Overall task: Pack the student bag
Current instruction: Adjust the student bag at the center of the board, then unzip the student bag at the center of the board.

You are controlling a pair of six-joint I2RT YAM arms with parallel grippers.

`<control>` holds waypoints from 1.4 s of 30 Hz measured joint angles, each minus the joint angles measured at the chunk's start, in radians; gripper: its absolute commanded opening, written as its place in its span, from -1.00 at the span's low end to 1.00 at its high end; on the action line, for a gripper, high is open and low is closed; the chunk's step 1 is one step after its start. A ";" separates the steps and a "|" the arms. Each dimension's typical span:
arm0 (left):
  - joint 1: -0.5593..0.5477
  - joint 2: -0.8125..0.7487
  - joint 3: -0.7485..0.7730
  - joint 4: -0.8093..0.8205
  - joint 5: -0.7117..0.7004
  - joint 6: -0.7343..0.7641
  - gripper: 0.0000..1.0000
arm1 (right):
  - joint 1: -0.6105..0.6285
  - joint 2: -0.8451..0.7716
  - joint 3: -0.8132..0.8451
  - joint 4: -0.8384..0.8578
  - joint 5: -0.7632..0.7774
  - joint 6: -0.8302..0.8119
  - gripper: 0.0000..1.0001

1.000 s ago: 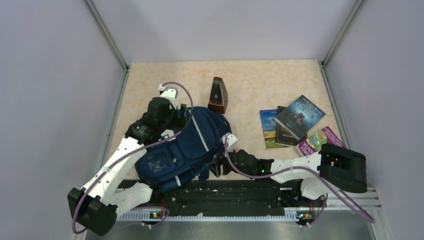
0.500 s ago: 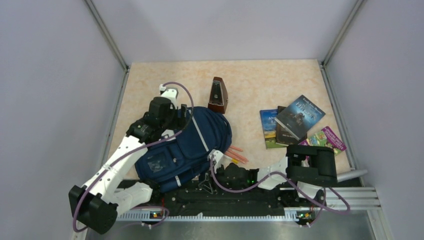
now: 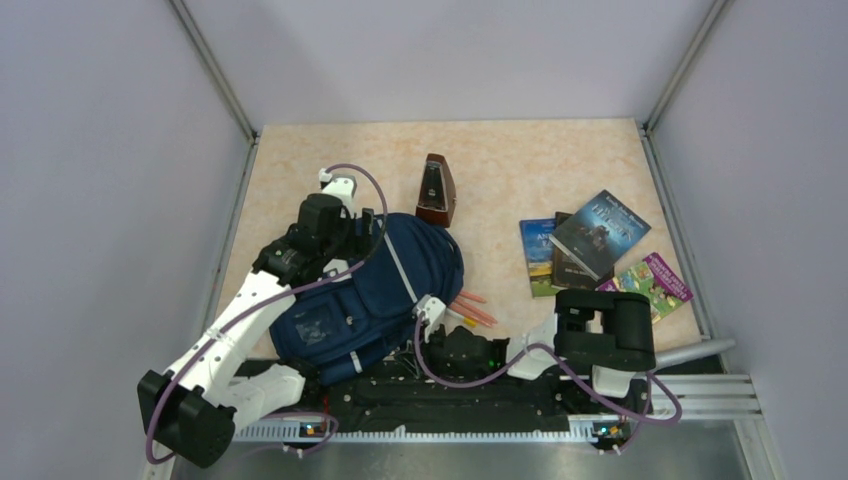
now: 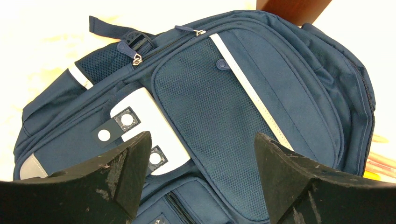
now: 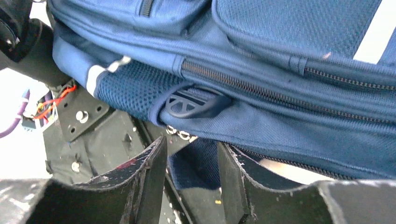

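The right gripper (image 5: 191, 145) has slid to the near edge of the student bag (image 3: 372, 285), narrowed, grip unclear; the left gripper (image 4: 201, 151) gapes wide above it. Bag lies flat, navy, grey-striped.

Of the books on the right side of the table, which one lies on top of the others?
The grey-blue book with the pale title, farthest back. It lies tilted across the blue-green book and the black book, with nothing on top of it.
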 measured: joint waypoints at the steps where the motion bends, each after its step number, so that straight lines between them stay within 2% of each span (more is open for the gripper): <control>1: 0.000 0.000 0.000 0.000 0.000 0.000 0.71 | 0.000 0.000 0.006 0.004 0.006 -0.008 -0.15; 13: 0.000 0.000 0.000 0.000 0.000 0.000 0.71 | 0.000 0.039 0.076 -0.018 0.032 -0.079 -0.22; 18: 0.000 0.000 0.000 0.000 0.000 0.000 0.71 | 0.000 0.101 0.101 -0.008 0.018 -0.079 -0.44; 24: 0.000 0.000 0.000 0.000 0.011 0.005 0.70 | 0.000 0.099 0.103 -0.023 0.015 -0.087 -0.51; 31: -0.008 -0.023 -0.018 0.013 0.159 0.049 0.69 | 0.000 0.015 0.076 -0.072 0.005 -0.103 -0.88; 33: -0.022 -0.023 -0.018 0.018 0.201 0.064 0.65 | -0.001 0.005 0.074 -0.084 -0.003 -0.106 -1.00; 37: -0.084 -0.019 -0.016 0.010 0.227 0.067 0.59 | -0.006 0.005 0.066 -0.093 -0.024 -0.108 -1.00; 42: -0.158 -0.021 -0.018 -0.033 0.222 -0.029 0.56 | -0.008 0.002 0.051 -0.082 -0.034 -0.100 -1.00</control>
